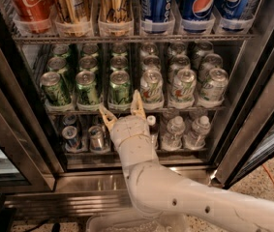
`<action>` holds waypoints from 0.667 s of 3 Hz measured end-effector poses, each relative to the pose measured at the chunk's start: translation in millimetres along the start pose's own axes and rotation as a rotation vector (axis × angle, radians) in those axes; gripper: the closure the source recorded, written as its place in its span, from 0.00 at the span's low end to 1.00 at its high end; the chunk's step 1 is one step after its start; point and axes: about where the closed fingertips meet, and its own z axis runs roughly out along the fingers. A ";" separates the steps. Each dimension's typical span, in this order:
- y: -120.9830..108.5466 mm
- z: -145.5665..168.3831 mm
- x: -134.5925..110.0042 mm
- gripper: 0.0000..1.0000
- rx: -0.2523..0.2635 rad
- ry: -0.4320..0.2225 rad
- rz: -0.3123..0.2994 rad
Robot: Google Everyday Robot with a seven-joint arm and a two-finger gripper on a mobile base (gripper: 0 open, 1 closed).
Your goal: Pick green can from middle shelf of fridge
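Note:
The fridge [252, 100] stands open in front of me. Its middle shelf [185, 108] holds three lanes of green cans on the left and three lanes of whitish cans [182, 85] on the right. The front green can [120, 87] of the third lane is nearest my gripper. My gripper [122, 109] is open, its two tan fingers [137, 105] pointing up at the shelf's front edge, just below that can and touching nothing. The white arm [175, 192] comes in from the lower right.
The top rack holds red [29, 4], gold [113, 4] and blue cans [199, 4]. The bottom rack holds small silver-blue cans [71, 137] and small bottles [174, 132], partly hidden by my wrist. Dark door frames stand at left [15, 129] and right [272, 81].

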 end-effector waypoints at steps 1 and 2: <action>2.0 5.5 -2.9 0.29 -0.003 -0.003 0.021; 3.3 9.5 -6.4 0.37 0.003 -0.013 0.015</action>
